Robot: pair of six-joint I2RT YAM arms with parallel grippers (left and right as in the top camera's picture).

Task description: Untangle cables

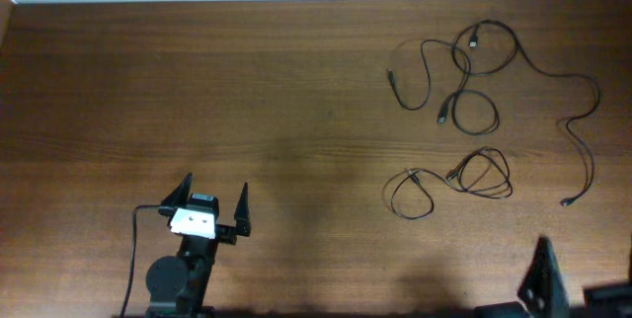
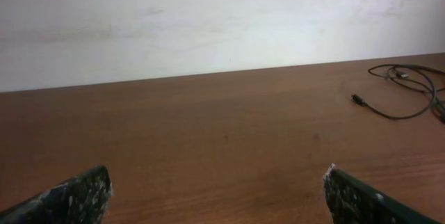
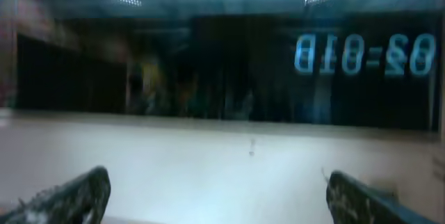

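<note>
**Loosely looped cables lie at the worktop's right, both tools wide open and empty**

Wood-brown worktop is bare across its left half. The left tool sits near the front edge on that side, jaws spread as far as they go and holding nothing, well apart from the work. The right tool is at the front right corner, equally wide and empty. Its camera looks off at a blurred, dark room rather than the surface.

The cables all lie on the right half, in two groups. The upper cluster is made of overlapping loops, and a long strand trails from it toward the right edge. The smaller lower clump lies just below it, nearer the right tool.

The cords look thin, light and limp, so they are likely to slide on the smooth wood and drag their neighbours when pulled. The safest hold is probably a free run of strand beside a plug end, which is the stiffest part, and not a crossing where two cords would be pinched together.
</note>
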